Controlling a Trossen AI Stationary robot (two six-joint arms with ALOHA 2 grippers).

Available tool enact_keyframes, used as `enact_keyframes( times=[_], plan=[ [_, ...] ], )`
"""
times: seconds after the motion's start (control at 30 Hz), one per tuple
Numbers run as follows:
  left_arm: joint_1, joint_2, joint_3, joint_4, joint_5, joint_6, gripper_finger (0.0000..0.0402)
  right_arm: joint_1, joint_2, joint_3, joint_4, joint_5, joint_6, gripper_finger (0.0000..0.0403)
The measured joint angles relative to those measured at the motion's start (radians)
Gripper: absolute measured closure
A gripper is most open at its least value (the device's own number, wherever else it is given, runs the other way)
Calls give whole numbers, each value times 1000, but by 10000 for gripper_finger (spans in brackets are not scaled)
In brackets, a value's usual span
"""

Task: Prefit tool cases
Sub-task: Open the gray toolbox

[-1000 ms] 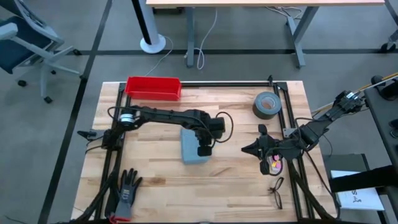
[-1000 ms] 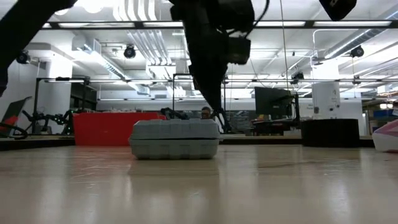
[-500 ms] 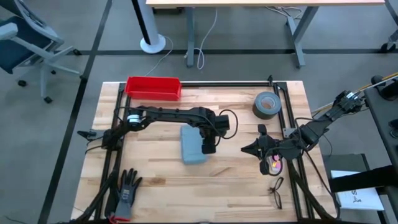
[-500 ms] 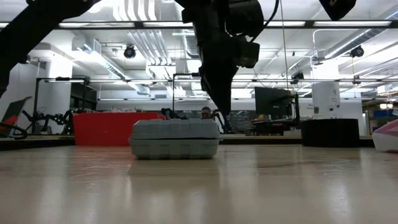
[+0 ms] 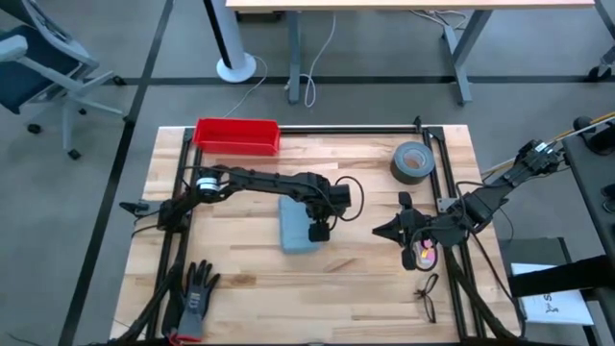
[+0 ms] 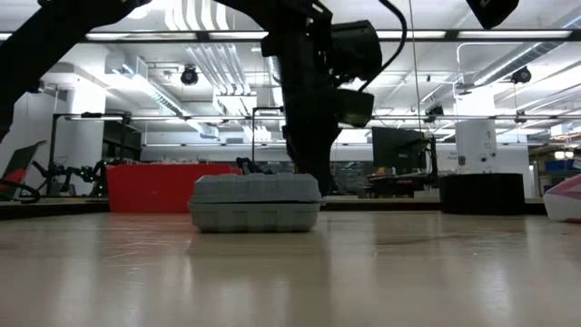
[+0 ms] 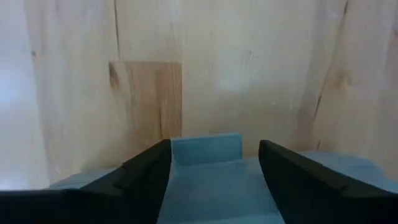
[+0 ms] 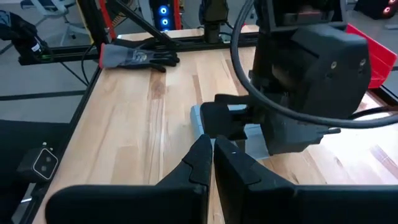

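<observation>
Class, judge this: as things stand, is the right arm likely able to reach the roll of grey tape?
Probably yes: the tape roll lies on the right gripper's side, with bare table between them; the left gripper is over the tool case.

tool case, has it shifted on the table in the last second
No. In the high view the tool case lies at the same spot below the red bin, closed and flat on the table.

- The left gripper [image 5: 315, 234] now stands with fingers [image 7: 147, 176] spread apart over the tool case [image 5: 297, 224], where a second ago they were closed together;
- its wrist, seen from the low view, has swung and sits lower, the head close above the closed tool case's right end, after shifting right halfway through.
</observation>
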Motion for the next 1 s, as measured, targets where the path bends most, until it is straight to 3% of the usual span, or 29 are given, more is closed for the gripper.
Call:
enact_keyframes(
  times=[0.47,1.0],
  plan=[
    [0,-2,-25,-18,-32,64,193,0,0,0,3,0,13,403],
    [-9,-2,-25,-145,-101,70,148,0,0,0,3,0,10,403]
  ],
)
